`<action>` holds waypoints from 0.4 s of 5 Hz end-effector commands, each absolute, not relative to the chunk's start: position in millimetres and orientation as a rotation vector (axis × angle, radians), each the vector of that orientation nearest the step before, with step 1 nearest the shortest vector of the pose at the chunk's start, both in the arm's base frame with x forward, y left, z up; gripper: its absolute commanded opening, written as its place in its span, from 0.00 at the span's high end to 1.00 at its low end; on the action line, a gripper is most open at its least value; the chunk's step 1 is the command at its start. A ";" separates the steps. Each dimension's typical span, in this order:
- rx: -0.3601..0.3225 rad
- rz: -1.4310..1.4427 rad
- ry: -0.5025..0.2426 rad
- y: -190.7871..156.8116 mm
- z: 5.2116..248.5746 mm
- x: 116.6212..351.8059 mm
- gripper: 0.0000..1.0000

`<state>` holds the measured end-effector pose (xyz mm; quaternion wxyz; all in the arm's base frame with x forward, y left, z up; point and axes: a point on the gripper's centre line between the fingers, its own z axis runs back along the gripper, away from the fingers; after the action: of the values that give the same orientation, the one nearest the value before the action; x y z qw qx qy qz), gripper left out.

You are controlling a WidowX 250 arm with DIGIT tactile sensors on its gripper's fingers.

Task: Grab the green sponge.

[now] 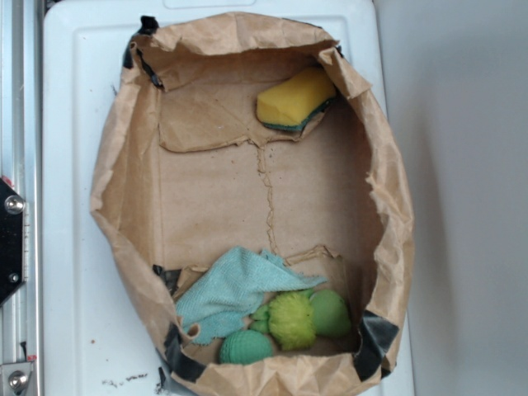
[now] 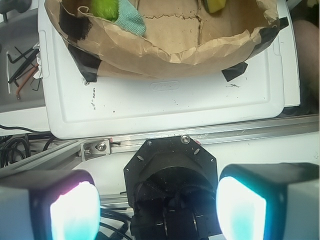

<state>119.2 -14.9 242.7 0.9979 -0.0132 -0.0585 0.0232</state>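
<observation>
We see the green sponge (image 1: 295, 101) lying inside the brown paper bag (image 1: 111, 177), up at about one o'clock in the exterior view, its yellow face up and the dark green scouring layer showing along its lower edge. It leans against the bag's far wall, slightly tilted. At the opposite end, around six o'clock, sit a teal cloth (image 1: 227, 293), a fuzzy lime-green ball (image 1: 291, 318) and two smoother green balls (image 1: 330, 312) — all green enough to be mistaken for the target, so we should aim by the sponge's block shape, not by colour.

In the wrist view the fingers (image 2: 75, 210) stand wide apart, nothing between them, and they hang outside the bag, over the metal rail (image 2: 200, 137) beside the white tray (image 2: 165, 107). Only a sliver of the sponge shows there, at about one o'clock along the top edge.

We judge the reach has not yet begun. To do it well we would carry the fingers over the bag's rim with room to spare, since the crumpled paper wall stands up and could snag, then descend over the middle of the sponge with the fingers across its shorter width. The nearby wall leaves little room on the far side — we would approach from the bag's open centre and close gently, as the foam will compress.
</observation>
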 end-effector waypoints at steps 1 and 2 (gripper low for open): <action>-0.026 0.046 -0.117 -14.9 242.7 119.2 0.00; 0.013 0.052 -0.148 -7.4 216.0 166.9 0.00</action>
<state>168.1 -7.2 208.1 0.9976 0.0077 -0.0601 0.0340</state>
